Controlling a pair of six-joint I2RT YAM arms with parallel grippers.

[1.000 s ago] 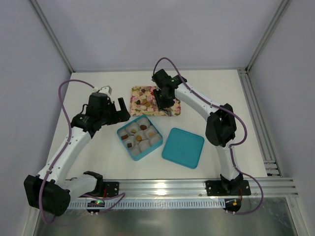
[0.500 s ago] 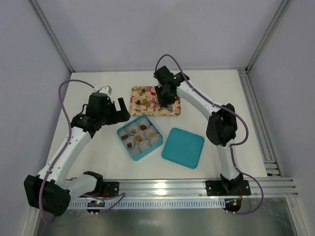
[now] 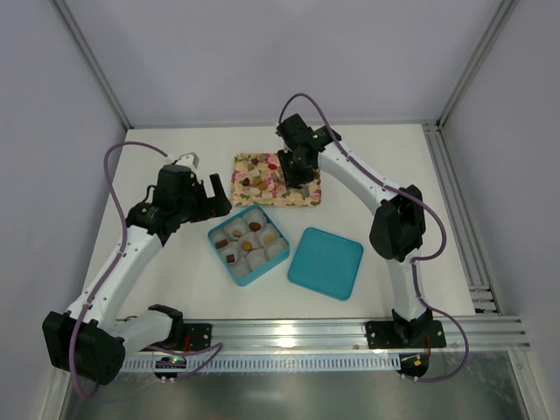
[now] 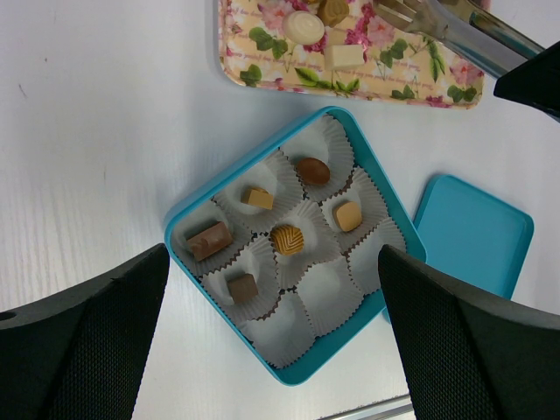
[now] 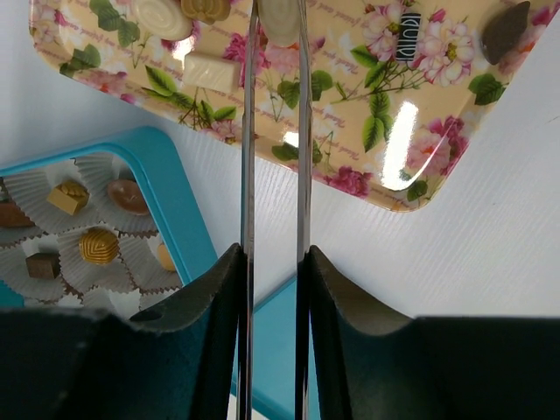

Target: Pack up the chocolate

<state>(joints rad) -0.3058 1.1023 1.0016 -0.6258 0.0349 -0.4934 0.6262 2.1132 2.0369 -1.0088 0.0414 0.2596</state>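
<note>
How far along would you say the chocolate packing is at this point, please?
Done: six chocolates sit in paper cups in the teal box; three cups are empty. In hand: the right gripper holds tongs whose tips appear to pinch a pale piece over the floral tray. Left: more pieces on the tray, and the lid lies beside the box.

Lettering on one dark chocolate (image 5: 408, 36) is too small to read.

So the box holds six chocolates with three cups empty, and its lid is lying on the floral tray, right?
No: the lid lies on the table beside the box, not on the floral tray, as the top external view shows. Six chocolates and three empty cups is right.
</note>
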